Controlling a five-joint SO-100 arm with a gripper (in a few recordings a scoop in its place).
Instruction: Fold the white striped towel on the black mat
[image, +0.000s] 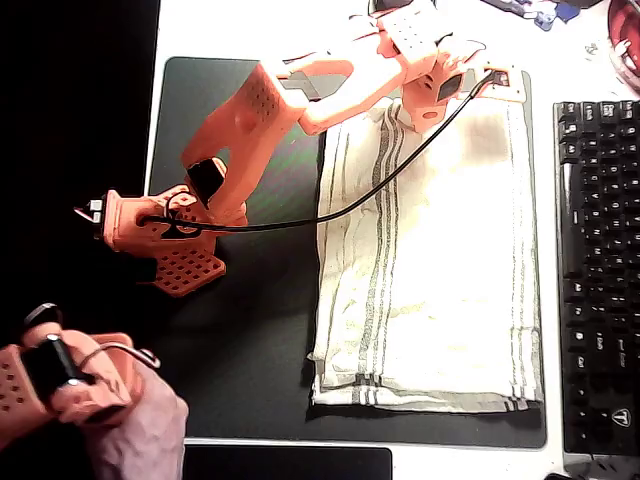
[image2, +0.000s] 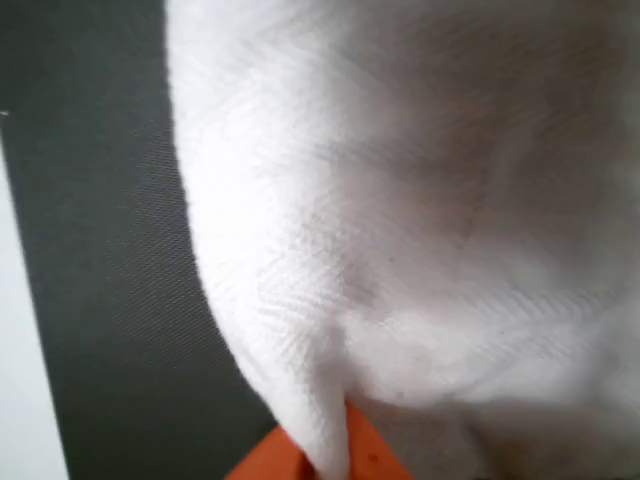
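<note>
The white striped towel (image: 440, 270) lies lengthwise on the right half of the black mat (image: 250, 330), with grey stripe bands along its left and right sides. My orange gripper (image: 432, 108) is down at the towel's far edge, about midway along it. In the wrist view the towel (image2: 420, 200) is very close, and its folds gather to a pinch at my orange finger (image2: 370, 458) at the bottom. The jaws look shut on that bunched cloth. The mat (image2: 100, 250) shows dark to the left of the cloth.
A black keyboard (image: 598, 270) runs along the mat's right side. The arm's base (image: 170, 235) stands on the mat's left edge, and its black cable (image: 380, 185) crosses the towel's upper left. Small items lie at the top right corner (image: 620, 45).
</note>
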